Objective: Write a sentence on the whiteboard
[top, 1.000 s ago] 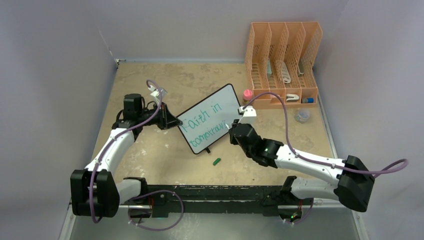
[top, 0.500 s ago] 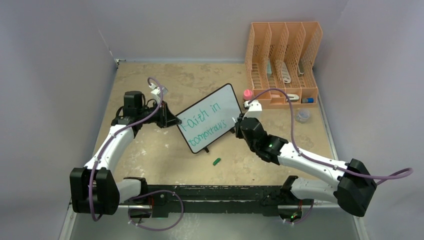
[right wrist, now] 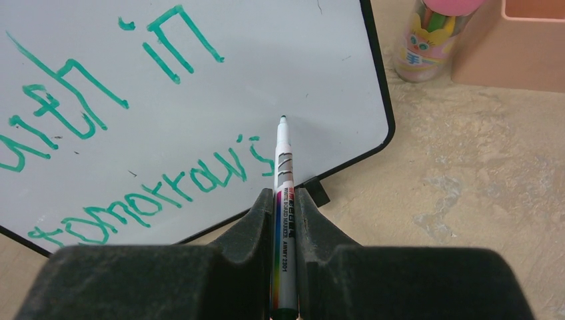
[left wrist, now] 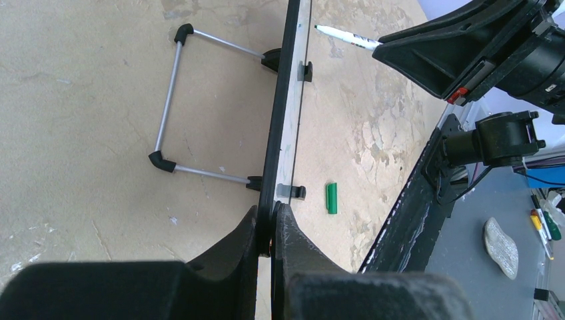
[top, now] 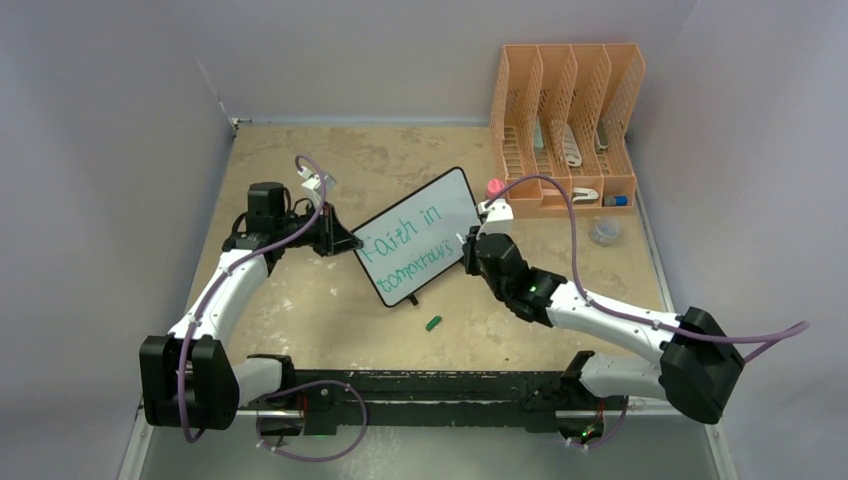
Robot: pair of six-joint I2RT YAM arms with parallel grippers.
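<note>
The whiteboard (top: 432,215) stands tilted on the table, propped on a wire stand (left wrist: 170,100) behind it. My left gripper (top: 347,244) is shut on its left frame edge (left wrist: 285,120), one finger on each face. The green sentence (top: 405,250) reads "Faith in" over "tomorrow's" (right wrist: 153,193). My right gripper (top: 468,248) is shut on a white marker (right wrist: 284,180). The marker's tip (right wrist: 283,119) points at the blank board right of "'s". It is at or just off the surface, and I cannot tell which. The marker (left wrist: 346,39) also shows in the left wrist view. A green cap (top: 433,323) lies in front of the board.
An orange file organizer (top: 565,120) stands at the back right with items in its slots. A pink-topped container (top: 495,188) sits just beyond the board's right corner. A small clear round object (top: 604,232) lies to the right. Grey walls close in the left and back.
My right gripper with the marker has moved away from me along the board's right side, then slightly left. An "'s" now follows "tomorrow". The left arm and board have stayed put.
</note>
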